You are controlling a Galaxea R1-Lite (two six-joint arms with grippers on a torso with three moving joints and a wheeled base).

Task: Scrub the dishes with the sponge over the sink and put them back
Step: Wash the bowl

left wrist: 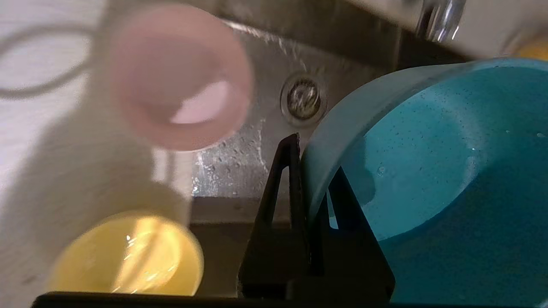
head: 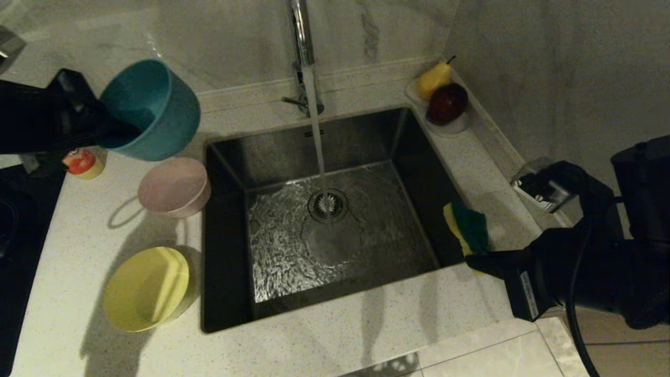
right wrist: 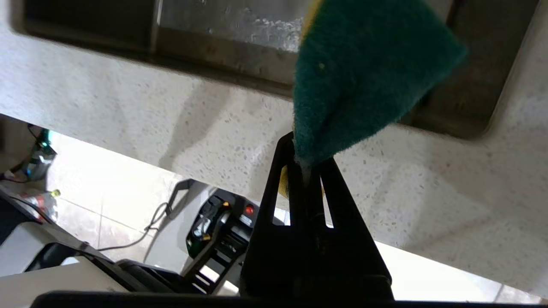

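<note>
The blue bowl [head: 152, 107] is hanging tilted in the air over the worktop [head: 366, 324], left of the sink [head: 324, 214], its opening turned sideways and water drops showing on its matte inside. The left claw [left wrist: 314, 179] is pinching its rim, one finger inside the wall and one outside. Below it, the pale pink bowl [head: 175, 187] is sitting upright just beside the sink's left edge, and the yellow bowl [head: 146, 289] is resting nearer the front, slightly tipped, as far as the head view lets me judge.

The right claw [right wrist: 306, 164] is pressed together on a corner of the sponge [head: 467, 226], which is bent, with the dark green scouring face outward and a strip of yellow foam along one edge; it is hanging over the sink's right rim.

Water is running from the chrome tap [head: 302, 36] straight down onto the drain strainer [head: 328, 204], rippling across the steel floor. At the back right corner a white saucer [head: 454, 127] is carrying a yellow pear [head: 432, 79] and a dark red apple [head: 447, 103]. A small red-topped jar [head: 84, 163] is standing near the left arm, partly hidden behind it.
</note>
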